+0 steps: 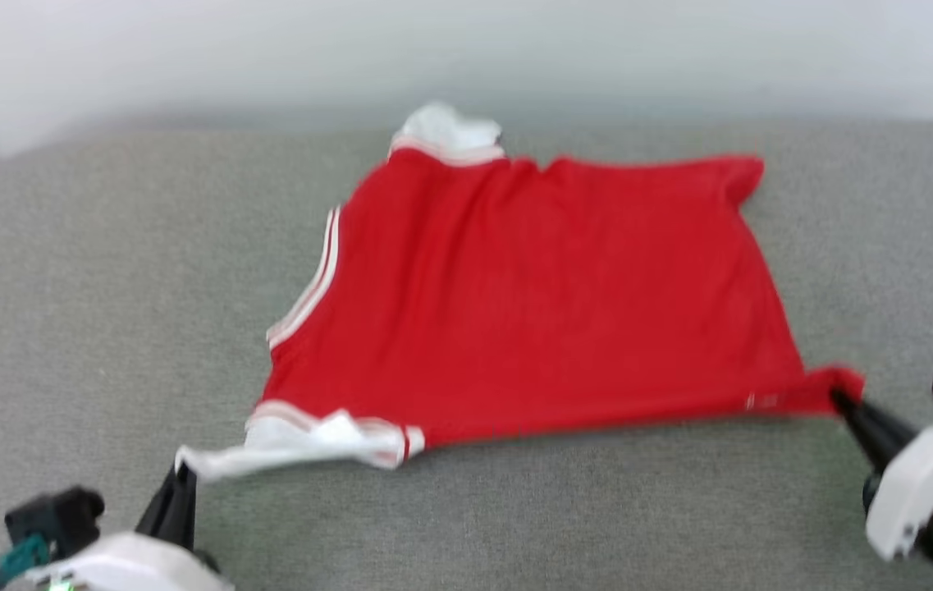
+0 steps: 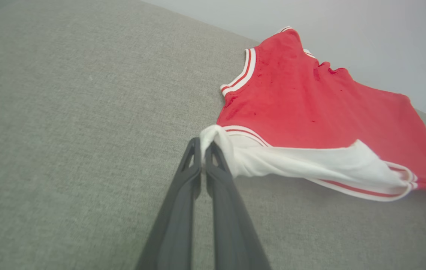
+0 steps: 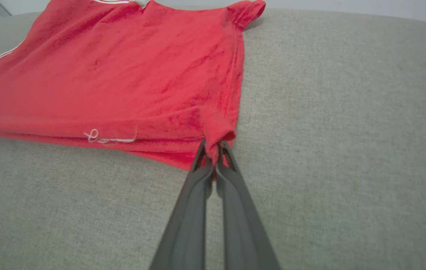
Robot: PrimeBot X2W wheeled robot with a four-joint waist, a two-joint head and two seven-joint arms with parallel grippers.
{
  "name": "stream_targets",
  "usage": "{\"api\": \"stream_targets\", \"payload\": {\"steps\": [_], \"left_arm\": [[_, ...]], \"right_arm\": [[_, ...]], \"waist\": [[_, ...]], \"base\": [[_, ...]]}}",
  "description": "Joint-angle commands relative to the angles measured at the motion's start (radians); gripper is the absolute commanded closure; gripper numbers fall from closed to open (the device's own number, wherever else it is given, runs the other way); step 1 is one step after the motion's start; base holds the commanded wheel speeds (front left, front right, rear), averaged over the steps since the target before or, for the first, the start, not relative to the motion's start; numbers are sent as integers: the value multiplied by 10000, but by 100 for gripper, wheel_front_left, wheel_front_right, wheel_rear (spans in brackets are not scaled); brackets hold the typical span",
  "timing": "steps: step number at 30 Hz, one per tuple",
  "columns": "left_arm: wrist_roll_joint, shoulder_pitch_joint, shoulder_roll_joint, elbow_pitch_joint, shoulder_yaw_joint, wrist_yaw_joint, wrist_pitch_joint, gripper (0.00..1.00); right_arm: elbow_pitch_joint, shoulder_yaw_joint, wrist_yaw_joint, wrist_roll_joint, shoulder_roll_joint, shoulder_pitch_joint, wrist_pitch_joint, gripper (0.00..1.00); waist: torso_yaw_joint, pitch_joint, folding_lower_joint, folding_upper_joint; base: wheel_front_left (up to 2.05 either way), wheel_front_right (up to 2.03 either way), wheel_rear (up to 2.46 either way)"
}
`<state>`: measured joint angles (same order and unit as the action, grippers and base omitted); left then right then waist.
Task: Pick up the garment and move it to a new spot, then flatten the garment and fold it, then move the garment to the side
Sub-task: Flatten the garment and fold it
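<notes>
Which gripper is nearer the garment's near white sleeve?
Left. The left gripper is shut on that white sleeve of the garment; the right gripper pinches the red hem corner at the opposite end.

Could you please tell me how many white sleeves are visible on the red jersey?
2. The near sleeve trails from the near left corner of the jersey, its tip pinched by the left pincer; the far sleeve is bunched at the far edge. None seems hidden.
</notes>
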<state>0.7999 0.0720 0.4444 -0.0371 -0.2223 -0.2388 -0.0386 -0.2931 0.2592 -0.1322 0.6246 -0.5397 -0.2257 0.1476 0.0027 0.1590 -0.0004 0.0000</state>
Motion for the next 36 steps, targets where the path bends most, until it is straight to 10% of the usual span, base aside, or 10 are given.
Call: {"api": "stream_targets", "payload": {"steps": [1, 14, 36], "left_arm": [[71, 511, 213, -264, 162, -277, 157, 100], [283, 1495, 766, -2377, 178, -809, 1229, 100], [88, -4477, -485, 2195, -1066, 1227, 1121, 100]], "right_arm": [[287, -362, 26, -189, 98, 657, 160, 100], [3182, -2443, 23, -1044, 1581, 3248, 2883, 100], [929, -1208, 18, -1198, 1419, -1425, 3633, 100]], "waist": [[75, -450, 4, 0], [134, -779, 4, 0], [6, 1964, 4, 0]], "base": [[0, 0, 0], [0, 0, 0], [0, 0, 0]]}}
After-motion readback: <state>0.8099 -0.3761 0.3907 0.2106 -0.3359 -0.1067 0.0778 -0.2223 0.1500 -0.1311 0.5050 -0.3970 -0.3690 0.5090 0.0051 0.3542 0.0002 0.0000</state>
